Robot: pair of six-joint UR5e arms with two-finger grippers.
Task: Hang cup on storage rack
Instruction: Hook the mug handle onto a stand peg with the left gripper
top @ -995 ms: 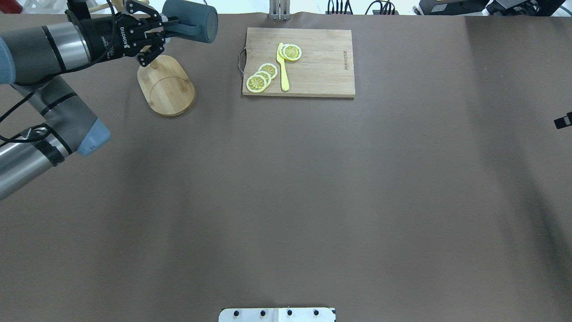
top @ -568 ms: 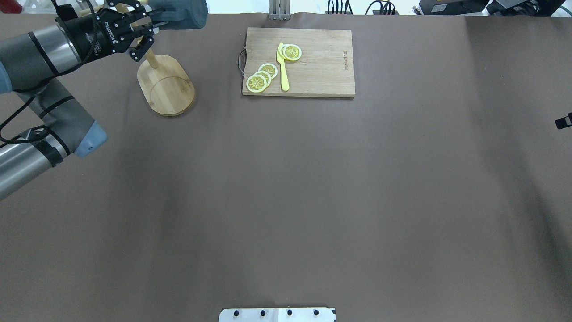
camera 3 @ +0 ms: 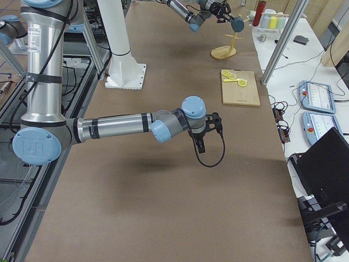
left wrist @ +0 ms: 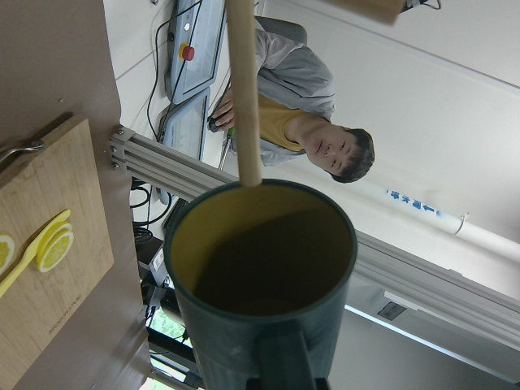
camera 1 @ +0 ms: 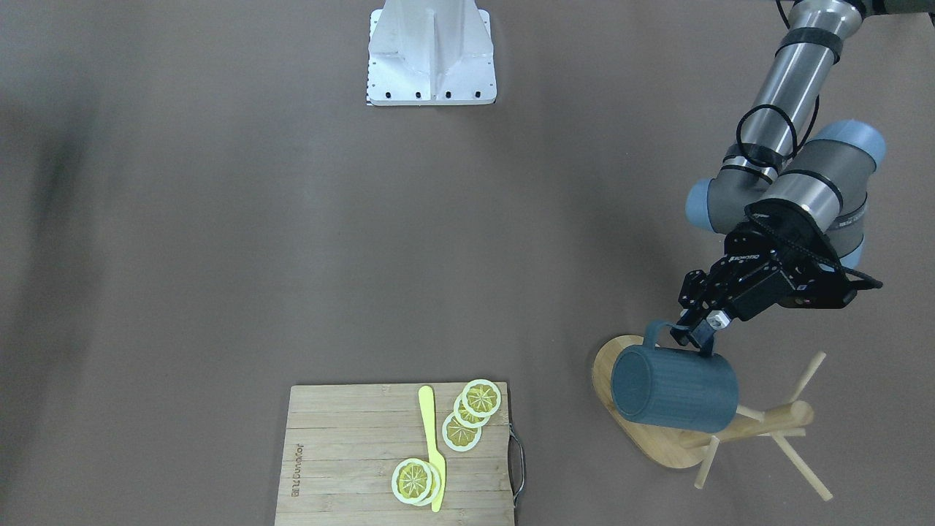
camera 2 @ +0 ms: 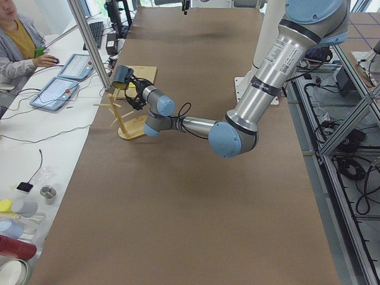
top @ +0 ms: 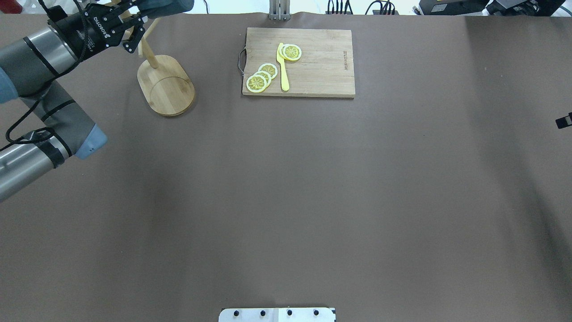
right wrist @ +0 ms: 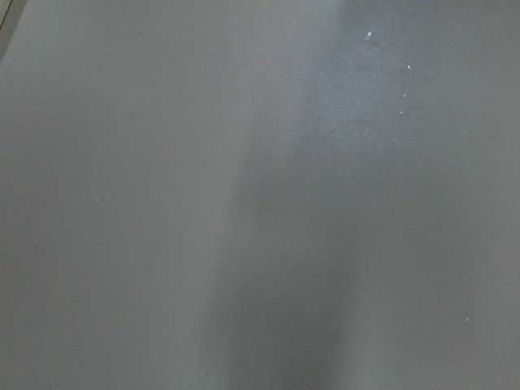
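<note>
My left gripper (camera 1: 697, 332) is shut on the loop handle of the dark teal cup (camera 1: 672, 391) and holds it on its side in the air above the bamboo storage rack (camera 1: 760, 425). In the overhead view the cup (top: 166, 5) is at the top edge, past the rack's oval base (top: 166, 85), with the gripper (top: 133, 20) beside the post. In the left wrist view the cup's yellowish inside (left wrist: 260, 252) faces the camera and a thin peg (left wrist: 243, 89) reaches down to its rim. My right gripper (camera 3: 202, 143) hangs low over bare table; it is wide open.
A slatted wooden cutting board (top: 313, 71) with lemon slices (top: 261, 77) and a yellow knife (top: 282, 67) lies right of the rack. Operators' desks with tablets (camera 2: 59, 89) and a person (camera 2: 15, 41) sit past the table's far edge.
My left gripper has carried the cup leftward and farther from the robot, toward the table's far edge. The rack's post now shows uncovered. The rack and board have not moved.
</note>
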